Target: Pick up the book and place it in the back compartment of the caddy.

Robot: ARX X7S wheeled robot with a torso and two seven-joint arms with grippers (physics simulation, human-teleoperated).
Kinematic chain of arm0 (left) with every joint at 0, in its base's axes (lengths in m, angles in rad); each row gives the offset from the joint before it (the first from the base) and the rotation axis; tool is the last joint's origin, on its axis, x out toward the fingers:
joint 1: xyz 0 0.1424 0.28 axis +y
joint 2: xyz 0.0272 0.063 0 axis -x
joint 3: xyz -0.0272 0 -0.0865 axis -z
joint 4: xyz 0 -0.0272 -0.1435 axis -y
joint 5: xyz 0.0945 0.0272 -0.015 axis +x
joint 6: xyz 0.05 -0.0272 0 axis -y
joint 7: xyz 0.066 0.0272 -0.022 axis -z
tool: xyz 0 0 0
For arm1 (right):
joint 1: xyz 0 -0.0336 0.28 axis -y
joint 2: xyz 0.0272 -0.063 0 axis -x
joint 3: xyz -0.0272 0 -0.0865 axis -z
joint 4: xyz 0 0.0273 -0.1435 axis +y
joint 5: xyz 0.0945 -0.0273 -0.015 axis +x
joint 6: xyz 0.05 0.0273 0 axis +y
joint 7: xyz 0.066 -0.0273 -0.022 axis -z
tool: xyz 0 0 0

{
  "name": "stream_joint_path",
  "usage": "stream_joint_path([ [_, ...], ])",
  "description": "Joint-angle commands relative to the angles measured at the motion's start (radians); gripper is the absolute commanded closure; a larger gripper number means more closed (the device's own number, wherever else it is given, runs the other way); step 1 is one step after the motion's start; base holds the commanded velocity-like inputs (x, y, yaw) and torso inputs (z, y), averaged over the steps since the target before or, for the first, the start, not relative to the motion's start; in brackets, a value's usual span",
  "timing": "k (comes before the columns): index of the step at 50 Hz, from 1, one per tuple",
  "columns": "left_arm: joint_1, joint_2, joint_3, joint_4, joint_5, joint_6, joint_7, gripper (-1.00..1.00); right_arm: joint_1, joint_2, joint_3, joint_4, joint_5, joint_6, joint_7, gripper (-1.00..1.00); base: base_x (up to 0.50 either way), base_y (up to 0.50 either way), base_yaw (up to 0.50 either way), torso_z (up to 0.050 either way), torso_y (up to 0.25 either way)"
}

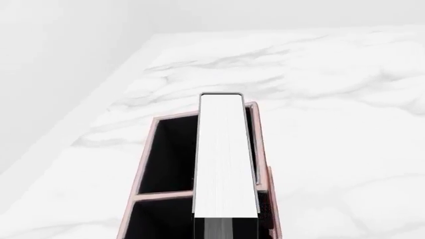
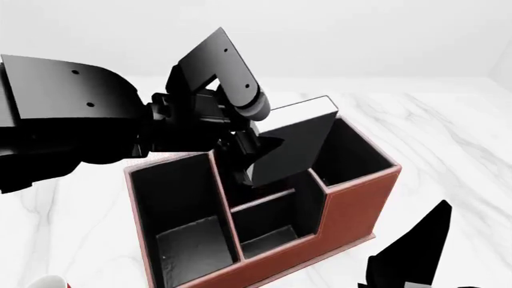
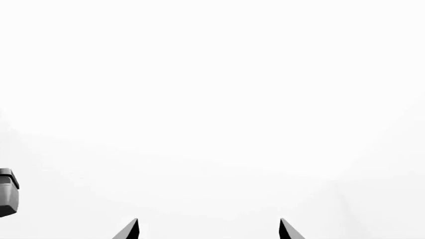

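Observation:
My left gripper (image 2: 246,157) is shut on the book (image 2: 292,147), a black hardcover with white page edges (image 1: 224,154). The book hangs tilted over the reddish-brown caddy (image 2: 352,204). Its lower corner dips toward the back cell behind the small front cell, and I cannot tell whether it touches. In the left wrist view the book runs along the caddy's pink rim (image 1: 143,164), over black-lined cells. My left gripper (image 1: 226,230) clamps the near end there. My right gripper (image 2: 404,264) hovers low at the front right, away from the caddy. In its own view the right gripper (image 3: 208,230) is open and holds nothing.
The caddy stands on a white marble table (image 2: 448,138) whose far edge (image 1: 126,55) meets a white wall. A red-and-white mug (image 2: 44,282) peeks in at the head view's lower left corner. A grey robot part (image 3: 7,191) shows at the right wrist view's edge.

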Motion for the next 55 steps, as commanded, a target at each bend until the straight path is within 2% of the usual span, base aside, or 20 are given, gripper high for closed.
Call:
stream_joint_path([
  [1,-0.026,0.027,-0.047,-0.028,0.031,0.019,0.016,1.0,-0.001,-0.013,0.018,-0.004,-0.016,0.003,-0.017,-1.0,0.0,0.0,0.0,0.0,0.0],
  [16,0.037,0.035,-0.044,-0.111,0.006,0.033,0.023,1.0,0.001,-0.011,0.013,0.003,-0.021,0.003,-0.012,-1.0,0.0,0.0,0.0,0.001,0.001],
  [55,0.114,0.033,0.023,-0.104,0.077,0.07,0.061,1.0,0.005,-0.002,0.005,0.008,-0.024,0.008,0.001,-1.0,0.0,0.0,0.0,0.0,0.001],
])
